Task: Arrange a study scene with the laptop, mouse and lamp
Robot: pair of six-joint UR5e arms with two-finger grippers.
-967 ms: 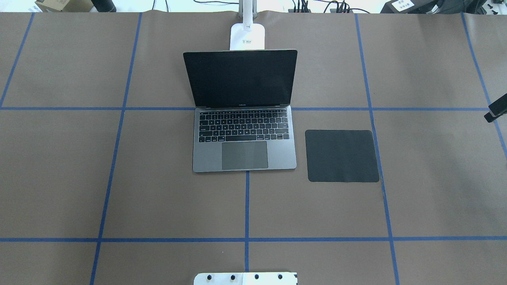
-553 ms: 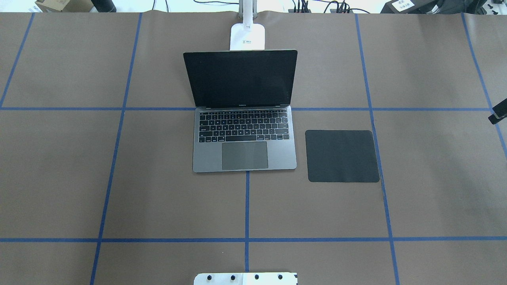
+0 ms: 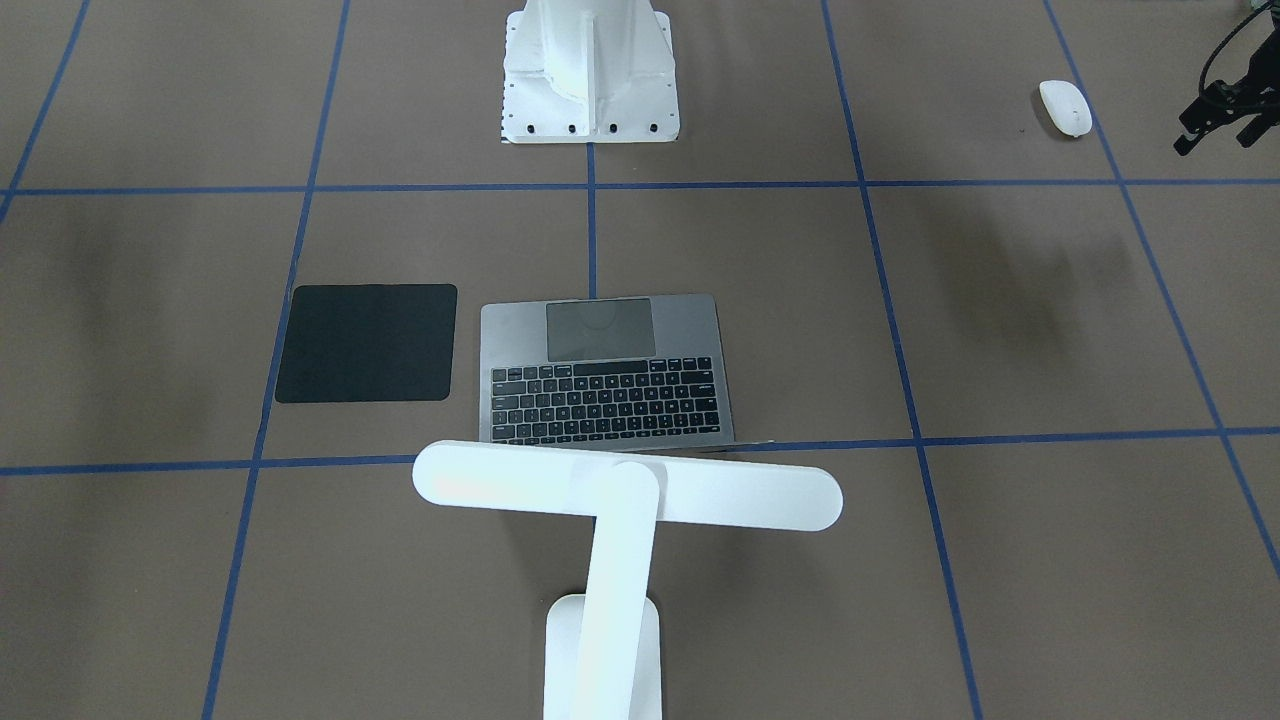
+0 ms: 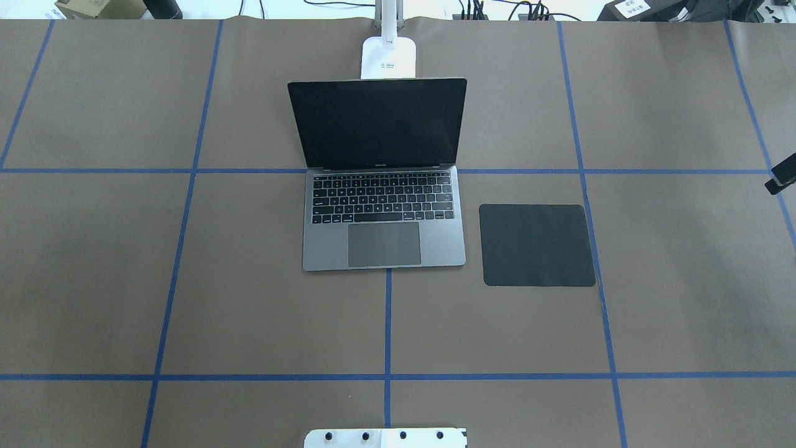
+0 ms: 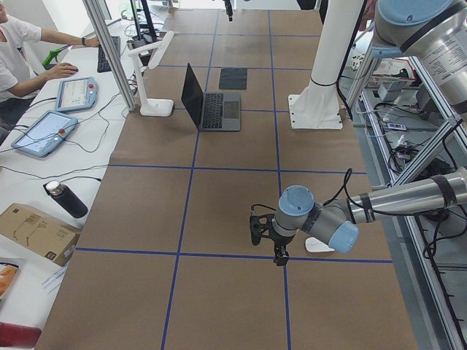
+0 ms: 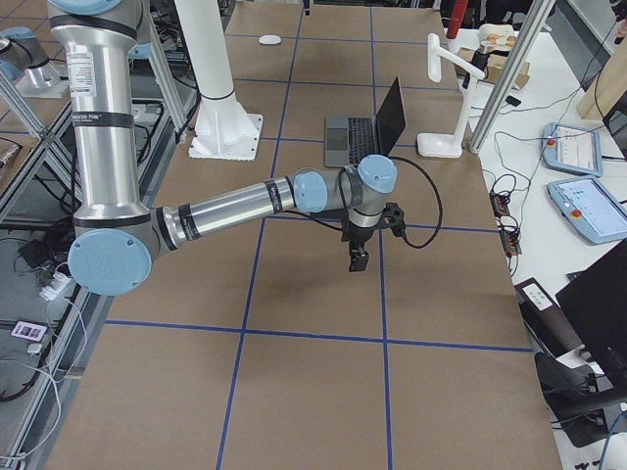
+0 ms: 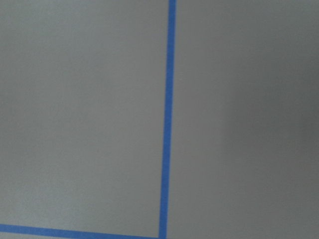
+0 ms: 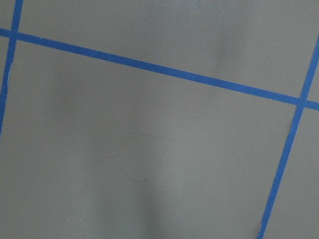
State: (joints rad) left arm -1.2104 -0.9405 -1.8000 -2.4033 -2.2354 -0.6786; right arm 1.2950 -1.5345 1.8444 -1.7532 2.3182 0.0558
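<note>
The dark grey laptop (image 4: 384, 214) stands open at the table's middle, its dark screen upright. The white lamp stands behind it, base (image 4: 388, 57) on the table and bar head (image 3: 627, 485) over the laptop's rear edge. The white mouse (image 3: 1063, 107) lies far off on my left side, near the table's front edge, and is out of the overhead view. My left gripper (image 3: 1215, 138) hovers just beside the mouse, its fingers apart and empty. Only a dark tip of my right gripper (image 4: 782, 177) shows at the right edge, and its jaws cannot be made out.
A plain black square mat (image 4: 536, 244) lies flat just right of the laptop. The white bolted pedestal (image 3: 590, 70) stands at the near edge, in the middle. Blue tape lines grid the brown table cover. Operators' tablets and cables lie beyond the far edge.
The right gripper's dark tip has hardly moved at the right edge of the overhead view. Laptop, lamp and mat have not moved.
</note>
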